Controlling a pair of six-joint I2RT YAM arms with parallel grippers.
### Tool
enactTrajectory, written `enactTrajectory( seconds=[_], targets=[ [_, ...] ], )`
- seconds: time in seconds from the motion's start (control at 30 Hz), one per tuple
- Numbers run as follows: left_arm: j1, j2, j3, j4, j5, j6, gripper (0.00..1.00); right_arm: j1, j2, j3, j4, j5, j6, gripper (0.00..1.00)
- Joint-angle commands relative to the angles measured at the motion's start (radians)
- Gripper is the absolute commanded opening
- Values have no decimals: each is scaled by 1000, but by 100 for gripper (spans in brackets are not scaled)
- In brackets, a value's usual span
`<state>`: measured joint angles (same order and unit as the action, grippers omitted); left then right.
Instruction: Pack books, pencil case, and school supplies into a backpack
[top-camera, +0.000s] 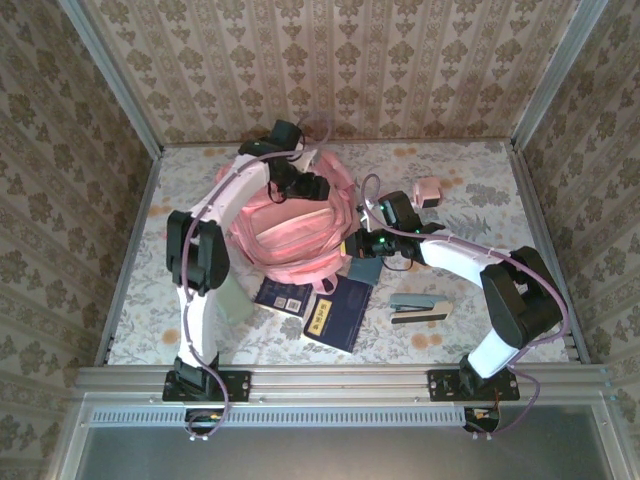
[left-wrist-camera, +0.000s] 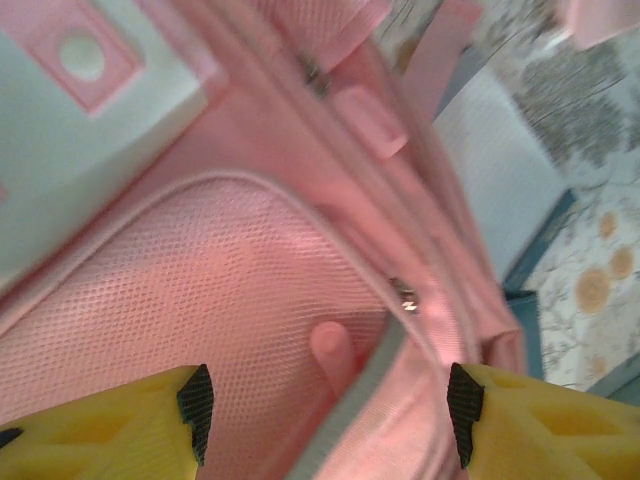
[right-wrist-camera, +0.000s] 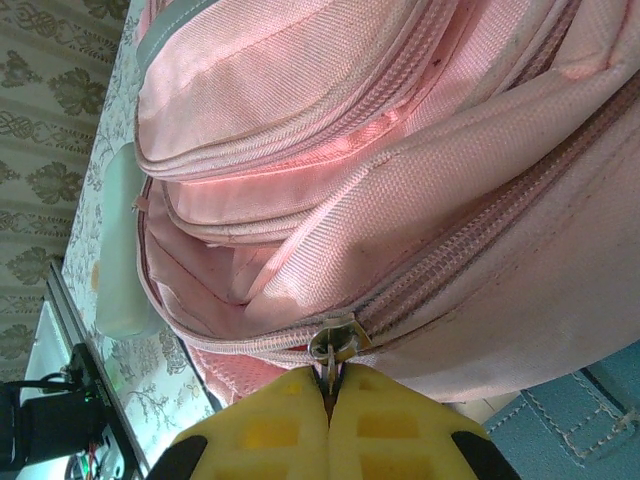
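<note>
The pink backpack (top-camera: 290, 240) lies in the middle of the table. My left gripper (top-camera: 305, 187) hangs over its far end, open, its fingers apart above pink mesh (left-wrist-camera: 230, 270) and a grey-trimmed edge (left-wrist-camera: 370, 375), touching neither. My right gripper (right-wrist-camera: 330, 385) is at the backpack's right side (top-camera: 358, 245), shut on the metal zipper pull (right-wrist-camera: 335, 345) of a half-open zipper. Two navy books (top-camera: 283, 293) (top-camera: 340, 312) lie in front of the backpack. The sage-green pencil case (top-camera: 235, 300) lies beside the left arm. The stapler (top-camera: 420, 310) is front right and the pink boxy item (top-camera: 427, 192) back right.
A teal pad (top-camera: 365, 268) lies under the right wrist, against the backpack. Wallpapered walls close in the table on three sides, and a metal rail (top-camera: 340, 380) runs along the near edge. Bare patterned tabletop lies at the far right and far left.
</note>
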<state>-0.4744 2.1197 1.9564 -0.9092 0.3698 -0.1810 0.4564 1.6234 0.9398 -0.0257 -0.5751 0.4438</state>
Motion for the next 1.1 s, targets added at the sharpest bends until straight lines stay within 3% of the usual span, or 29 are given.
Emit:
enactTrajectory(
  seconds=[0.0, 0.1, 0.2, 0.5, 0.77, 0.83, 0.9, 1.07],
  targets=[
    [-9, 21, 18, -97, 58, 52, 64, -2, 3, 6, 18, -57, -20, 0],
    [-7, 17, -3, -89, 79, 59, 63, -3, 7, 8, 21, -64, -20, 0],
    [-4, 22, -11, -89, 102, 64, 54, -4, 14, 12, 24, -66, -17, 0],
    [11, -17, -73, -81, 195, 80, 0, -19, 16, 42, -24, -43, -29, 0],
    [74, -117, -99, -77, 122, 83, 0, -49, 6, 90, -135, 10, -85, 0],
    [52, -157, -107, -82, 75, 84, 23, -50, 13, 94, -136, -9, -80, 0],
    [26, -207, -141, -73, 47, 90, 39, -48, 14, 92, -123, -32, -71, 0],
    [-87, -339, -320, 0, 11, 123, 44, -48, 12, 88, -109, -74, -62, 0]
  ],
)
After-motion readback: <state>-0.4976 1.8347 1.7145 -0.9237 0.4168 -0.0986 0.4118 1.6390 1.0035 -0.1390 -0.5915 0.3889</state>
